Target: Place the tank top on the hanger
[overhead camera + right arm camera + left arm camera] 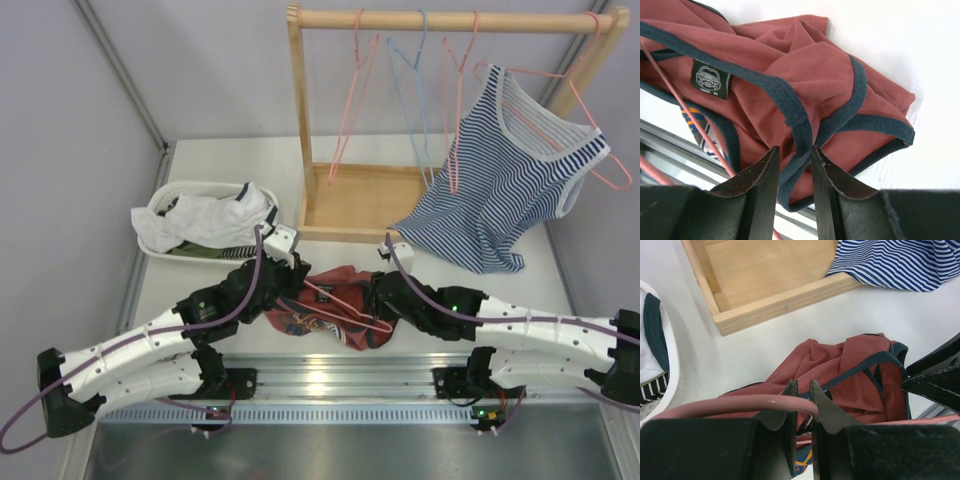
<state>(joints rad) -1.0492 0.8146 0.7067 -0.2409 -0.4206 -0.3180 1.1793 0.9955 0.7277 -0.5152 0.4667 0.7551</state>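
Observation:
The rust-red tank top (335,300) lies crumpled on the table's near edge between my two grippers; it also shows in the left wrist view (850,370) and the right wrist view (805,65). The pink hanger (345,307) lies across it. My left gripper (292,278) is shut on the hanger's curved wire (740,405), which bends into the narrow gap between its fingers (804,390). My right gripper (383,292) is part open over a fold of the top's navy trim (795,155). The hanger's thin wire (695,120) runs over the fabric at the left.
A wooden clothes rack with a tray base (360,200) stands behind, with a striped tank top (500,190) on a hanger and spare pink and light blue hangers (415,60). A white basket (165,195) of clothes sits back left. A metal rail (330,375) lines the near edge.

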